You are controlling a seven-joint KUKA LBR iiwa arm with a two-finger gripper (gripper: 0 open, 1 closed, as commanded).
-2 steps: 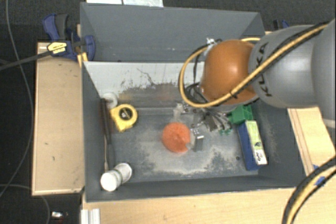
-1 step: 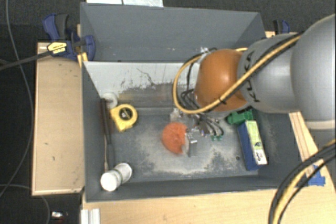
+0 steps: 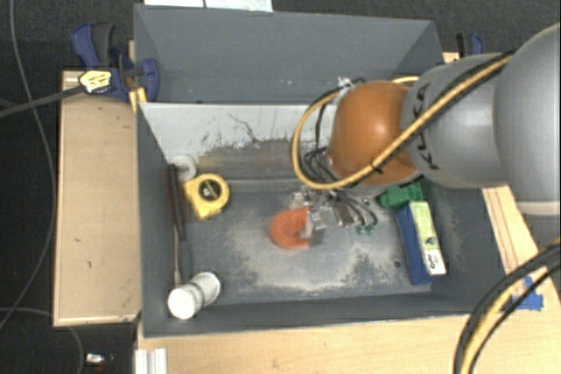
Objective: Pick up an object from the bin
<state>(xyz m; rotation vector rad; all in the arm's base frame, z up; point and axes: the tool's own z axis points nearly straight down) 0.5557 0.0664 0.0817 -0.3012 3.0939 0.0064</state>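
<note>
The arm (image 3: pixel 491 127) is hanging over mid-bin with its jaws sitting against the right edge of the orange lump (image 3: pixel 285 230), probably to line up a grasp, though whether they are spread or pinching cannot be told.

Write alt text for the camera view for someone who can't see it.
The robot's claw is low in the middle of a grey metal bin, right beside a round orange object. A yellow tape measure lies left of it, a white bottle near the lower left corner and a blue box on the right.
</note>
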